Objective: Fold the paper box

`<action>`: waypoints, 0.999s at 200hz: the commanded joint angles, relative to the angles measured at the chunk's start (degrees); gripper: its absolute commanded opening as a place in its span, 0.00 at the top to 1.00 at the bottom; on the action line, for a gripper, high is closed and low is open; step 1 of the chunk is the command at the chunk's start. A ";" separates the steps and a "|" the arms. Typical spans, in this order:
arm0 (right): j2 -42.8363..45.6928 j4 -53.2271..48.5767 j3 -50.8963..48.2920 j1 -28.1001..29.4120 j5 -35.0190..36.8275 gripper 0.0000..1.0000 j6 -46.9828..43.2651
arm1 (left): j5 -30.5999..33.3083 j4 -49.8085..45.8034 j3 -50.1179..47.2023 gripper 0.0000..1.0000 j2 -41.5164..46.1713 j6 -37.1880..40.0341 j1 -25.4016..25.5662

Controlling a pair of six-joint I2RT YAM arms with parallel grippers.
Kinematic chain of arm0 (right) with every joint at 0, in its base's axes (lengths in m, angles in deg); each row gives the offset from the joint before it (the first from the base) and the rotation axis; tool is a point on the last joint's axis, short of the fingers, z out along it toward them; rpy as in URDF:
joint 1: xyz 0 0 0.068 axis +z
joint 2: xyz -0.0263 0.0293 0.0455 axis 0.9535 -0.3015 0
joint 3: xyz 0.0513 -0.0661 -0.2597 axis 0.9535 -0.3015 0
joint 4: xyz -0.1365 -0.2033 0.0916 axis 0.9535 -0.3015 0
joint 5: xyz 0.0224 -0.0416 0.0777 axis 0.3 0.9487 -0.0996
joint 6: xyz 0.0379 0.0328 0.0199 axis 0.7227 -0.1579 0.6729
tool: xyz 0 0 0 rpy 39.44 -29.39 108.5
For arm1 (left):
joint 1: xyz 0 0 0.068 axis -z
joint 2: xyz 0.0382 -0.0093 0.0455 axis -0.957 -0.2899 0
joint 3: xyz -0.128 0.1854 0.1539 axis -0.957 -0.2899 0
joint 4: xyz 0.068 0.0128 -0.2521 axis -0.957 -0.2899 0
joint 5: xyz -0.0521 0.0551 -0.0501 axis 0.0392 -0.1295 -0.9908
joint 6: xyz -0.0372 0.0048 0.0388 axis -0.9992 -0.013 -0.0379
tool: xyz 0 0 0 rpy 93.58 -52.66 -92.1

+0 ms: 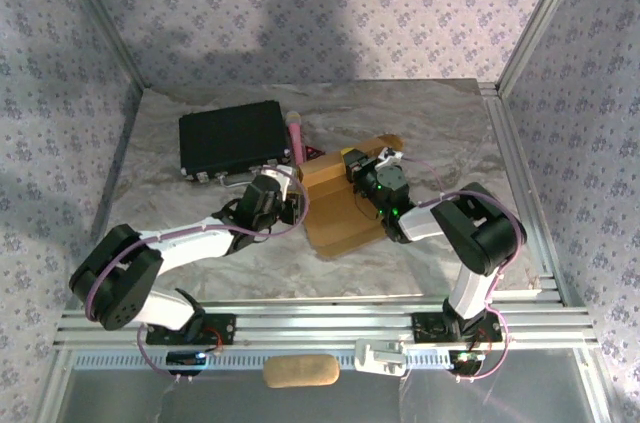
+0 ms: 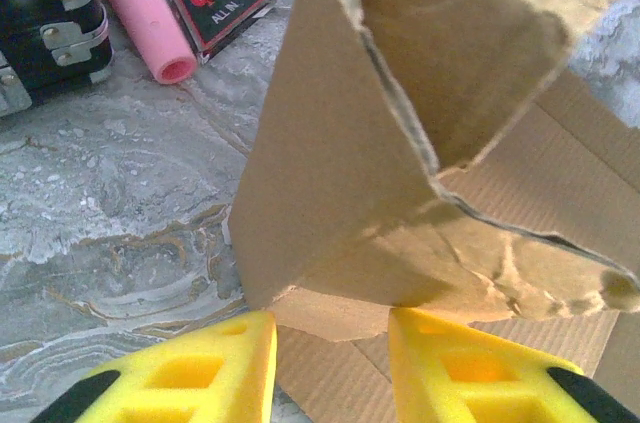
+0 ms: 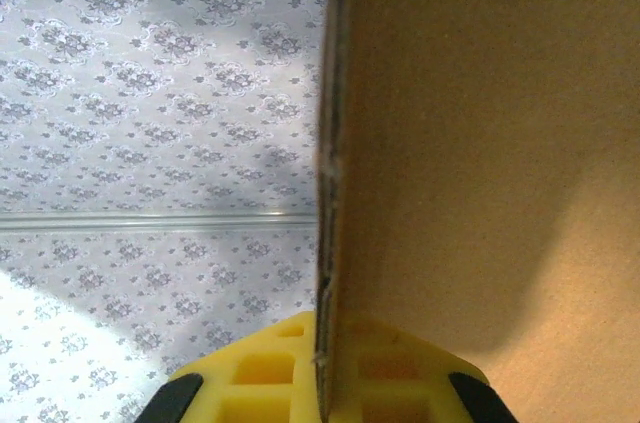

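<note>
The paper box (image 1: 335, 211) is a tan cardboard sheet lying mid-table with some flaps raised. In the left wrist view a creased flap of the paper box (image 2: 350, 183) stands upright over the flat corrugated sheet. My left gripper (image 2: 330, 368) is open just short of that flap's lower edge, and its yellow fingers (image 2: 200, 373) hold nothing. From above, the left gripper (image 1: 290, 191) sits at the box's left edge and the right gripper (image 1: 362, 171) at its far end. My right gripper (image 3: 325, 378) is shut on an upright panel of the box (image 3: 480, 143), seen edge-on.
A black case (image 1: 232, 138) lies at the back left with a pink microphone (image 1: 296, 138) beside it and a triangular "ALL IN" sticker (image 2: 215, 3) near the box. Patterned walls and aluminium posts enclose the table. A tan pad (image 1: 300, 371) rests below the front rail.
</note>
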 commanded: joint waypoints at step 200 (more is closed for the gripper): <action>-6.70 6.88 -2.09 2.74 0.70 1.00 -6.27 | 8.30 8.39 4.85 0.71 -7.88 1.41 0.88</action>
